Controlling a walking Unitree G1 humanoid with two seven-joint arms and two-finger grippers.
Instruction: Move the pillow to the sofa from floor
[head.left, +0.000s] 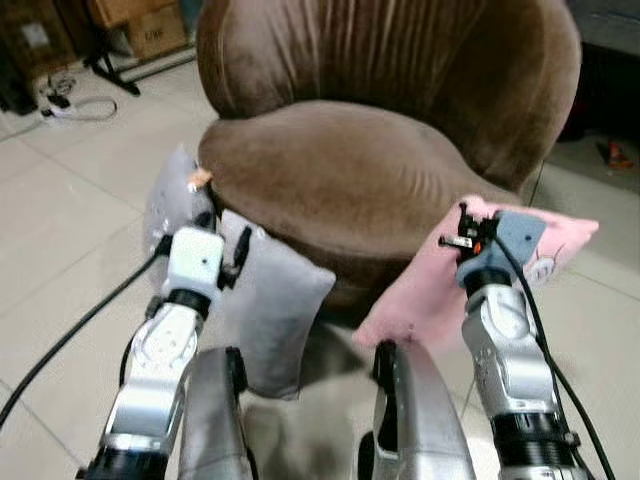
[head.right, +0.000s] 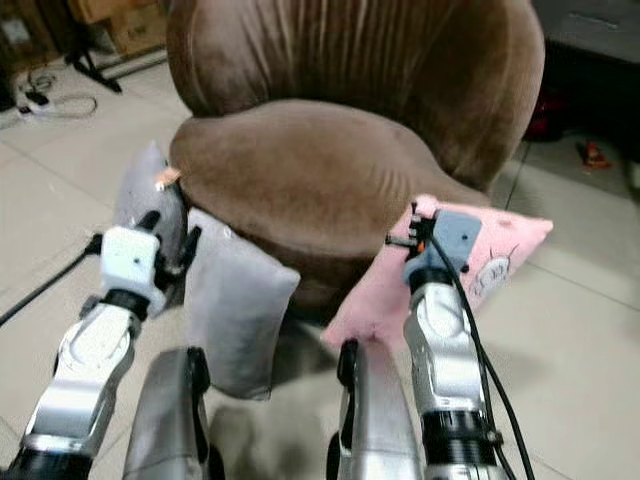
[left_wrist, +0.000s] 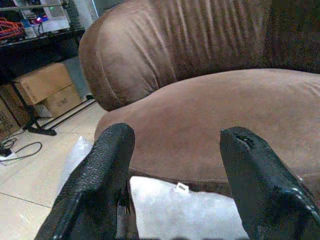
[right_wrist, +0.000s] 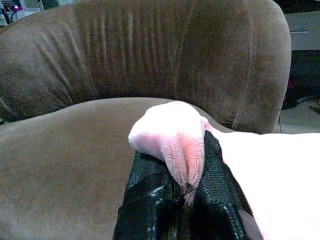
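On tiled floor (head.left: 60, 220) before the brown sofa (head.left: 350, 170), the right gripper (right_wrist: 187, 172) pinches the pink pillow (head.left: 420, 295), apparently lifted but not yet on the seat; the left gripper (left_wrist: 175, 185), fingers spread, hovers over a grey pillow (head.left: 275, 300).

You have one brown sofa (head.left: 370, 170) and three pillows, one pink pillow (head.left: 430, 290) and two grey pillows (head.left: 275, 305). You see two grippers, the left gripper (left_wrist: 175, 185) and the right gripper (right_wrist: 182, 200). Two cardboard boxes (left_wrist: 47, 90) sit behind.
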